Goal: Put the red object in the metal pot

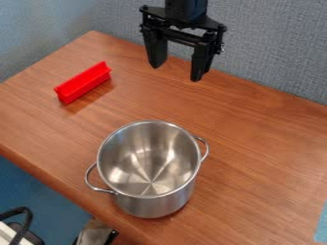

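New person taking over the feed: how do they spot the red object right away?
Start at the wooden table, with the metal pot near its front edge. Look toward the table's far left corner: the red object lies flat there. It is the only red, long, narrow bar.

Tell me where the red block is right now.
The red block lies flat on the wooden table toward its left edge in the camera view, up and left of the metal pot and left of the open gripper, touching neither.
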Controlling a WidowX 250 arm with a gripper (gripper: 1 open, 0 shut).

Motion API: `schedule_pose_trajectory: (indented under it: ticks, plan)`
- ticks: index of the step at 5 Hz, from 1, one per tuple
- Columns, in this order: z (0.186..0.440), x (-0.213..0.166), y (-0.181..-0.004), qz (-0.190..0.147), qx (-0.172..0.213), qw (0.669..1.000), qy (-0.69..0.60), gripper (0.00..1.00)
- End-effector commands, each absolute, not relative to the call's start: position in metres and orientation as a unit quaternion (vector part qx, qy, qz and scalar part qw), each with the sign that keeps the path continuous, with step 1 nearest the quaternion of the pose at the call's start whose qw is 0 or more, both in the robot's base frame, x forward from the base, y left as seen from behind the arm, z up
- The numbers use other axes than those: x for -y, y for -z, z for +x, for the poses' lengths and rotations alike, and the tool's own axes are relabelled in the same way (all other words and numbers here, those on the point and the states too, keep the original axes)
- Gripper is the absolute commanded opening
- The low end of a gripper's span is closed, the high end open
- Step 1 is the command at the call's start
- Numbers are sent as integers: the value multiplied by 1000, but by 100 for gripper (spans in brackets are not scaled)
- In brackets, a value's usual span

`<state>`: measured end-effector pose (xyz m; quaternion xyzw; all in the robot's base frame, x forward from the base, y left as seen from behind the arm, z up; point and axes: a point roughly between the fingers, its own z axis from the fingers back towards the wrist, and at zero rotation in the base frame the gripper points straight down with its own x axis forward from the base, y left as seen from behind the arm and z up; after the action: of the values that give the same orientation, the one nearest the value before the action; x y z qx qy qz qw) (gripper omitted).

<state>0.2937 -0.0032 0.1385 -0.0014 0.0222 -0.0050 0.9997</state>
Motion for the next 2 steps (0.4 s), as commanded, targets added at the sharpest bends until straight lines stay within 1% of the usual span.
schedule_pose_trajectory:
  ticks: [1, 2]
  plan:
    - [293, 0, -133, -2, -32, 999, 6, 100]
    - [295, -32, -131, -2, -33, 999, 23, 100]
